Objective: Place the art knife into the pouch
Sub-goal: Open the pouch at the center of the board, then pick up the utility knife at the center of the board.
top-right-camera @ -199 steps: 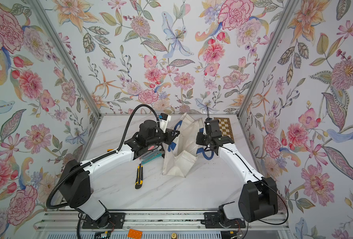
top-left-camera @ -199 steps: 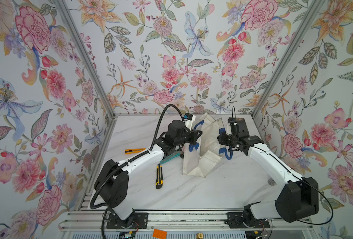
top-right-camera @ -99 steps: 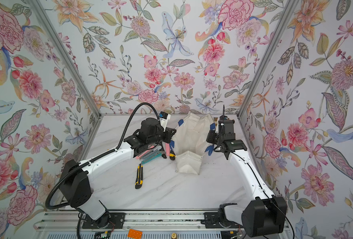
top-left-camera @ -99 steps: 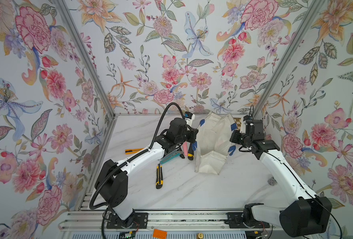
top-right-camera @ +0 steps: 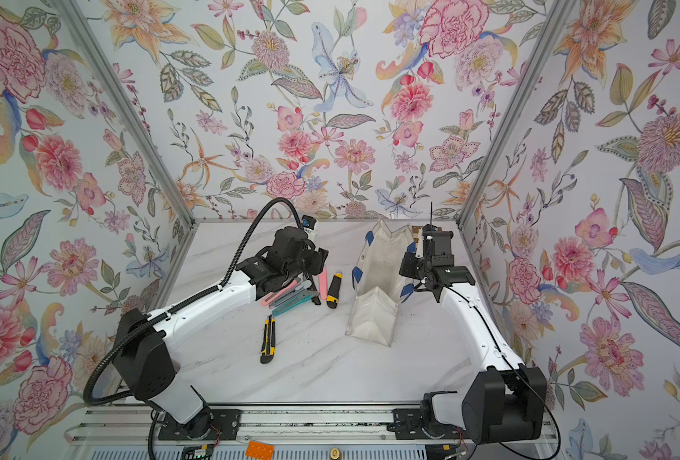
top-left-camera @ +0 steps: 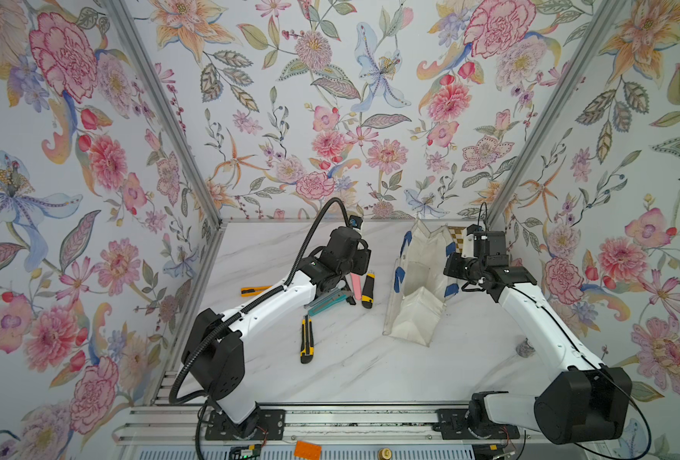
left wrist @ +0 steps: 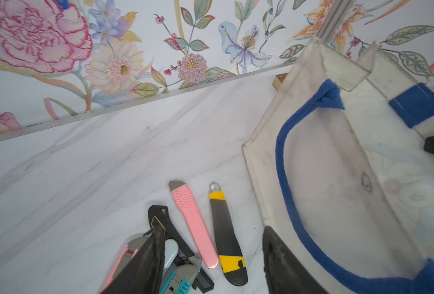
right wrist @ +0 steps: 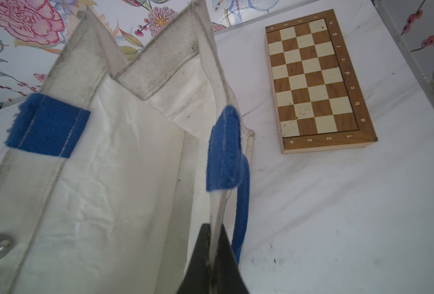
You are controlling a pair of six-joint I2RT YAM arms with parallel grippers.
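Counter (top-left-camera: 370, 370) carries everything.

Pouch (top-left-camera: 418, 286) stands upright on it with its mouth up and open. Likely soft and light, and it would sag or tip if let go, so take it at the stiff hemmed rim. Look: white canvas, blue strap handles, glossy lining, a snap stud on the inner wall. No knife is seen inside. The right fingers (right wrist: 198, 267) are pinched tight on the pouch rim beside a handle root, holding the mouth open.

Chessboard (right wrist: 312, 81) lies flat just behind the pouch and is not involved.

The knives all lie on the left-arm side of the pouch.
- Black-and-yellow knife (top-left-camera: 306, 338): alone, well apart from the pouch.
- Grey-and-yellow knife (left wrist: 226, 236): nearest, just beside the pouch wall, with a metal tip showing at one end.
- Pink knife (left wrist: 194, 224): next out from the pouch, ribbed top.
- Teal knives (top-left-camera: 326, 302): overlapping in a heap beyond the pink one.
- Orange knife (top-left-camera: 254, 290): farthest from the pouch.

Handling guess for the knives: light, rigid, smooth plastic, lying thin and flat, so they slip easily. Pinch across the narrow width at mid-body, away from the blade end.

Left fingers (left wrist: 144, 259) are spread wide and empty, hovering over the pink and grey-and-yellow pair.
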